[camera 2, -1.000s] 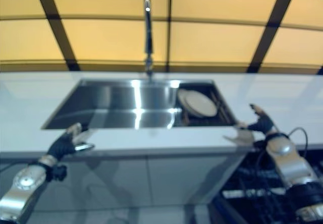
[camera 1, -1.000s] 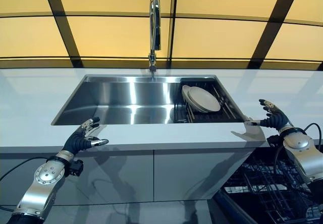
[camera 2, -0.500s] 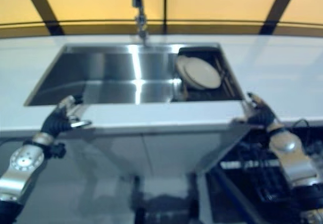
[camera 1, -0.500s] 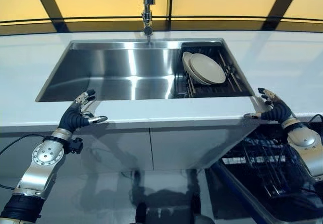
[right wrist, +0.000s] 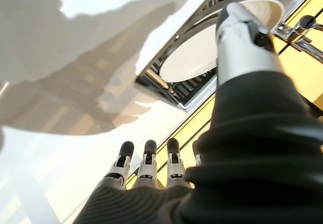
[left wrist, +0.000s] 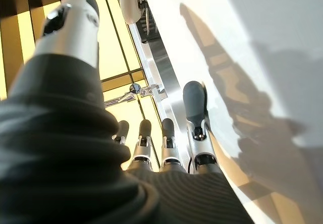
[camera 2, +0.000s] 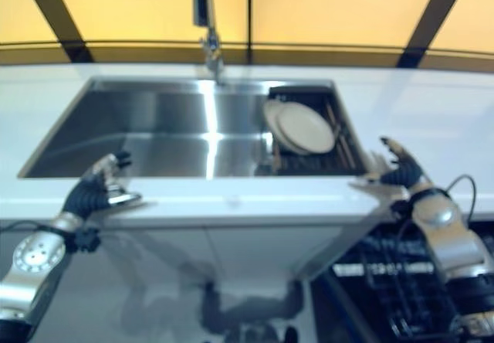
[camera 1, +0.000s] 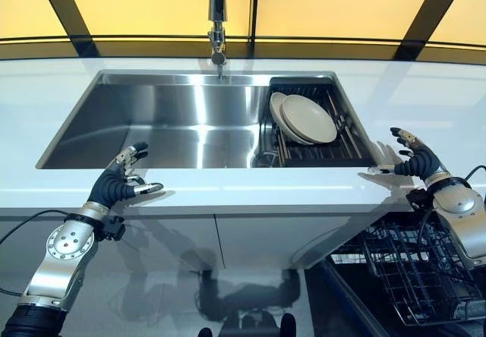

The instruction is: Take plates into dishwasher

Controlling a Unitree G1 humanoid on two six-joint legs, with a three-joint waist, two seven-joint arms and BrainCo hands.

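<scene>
Whole view has shifted since the earlier pictures: the head camera now looks more steeply down, so this reads as camera motion, not the things moving. The white desk [camera 1: 250,193] runs across the scene, with the steel sink [camera 1: 159,128] sunk into it and the faucet [camera 1: 216,18] at its far edge.

Sink's right part holds a dark rack [camera 1: 345,143]. The plates [camera 1: 304,118], pale and stacked leaning, stand in that rack, untouched. Below the desk on the right, the dishwasher basket [camera 1: 410,276] stands pulled out, its wire grid showing; more of it is visible now than a second ago.

Left robot hand [camera 1: 121,185] hovers at the desk's front edge by the sink's near left corner, fingers [left wrist: 194,103] straight and spread, holding nothing. It sits a little further right and further in over the sink than it did.

Right robot hand [camera 1: 410,162] is over the desk just right of the rack, fingers relaxed and apart, empty, a little lower than half a second ago.

Judgement: task barely begun. Robot is settling its view and stance; the right hand is the nearer to the plates and likely reaches first.
</scene>
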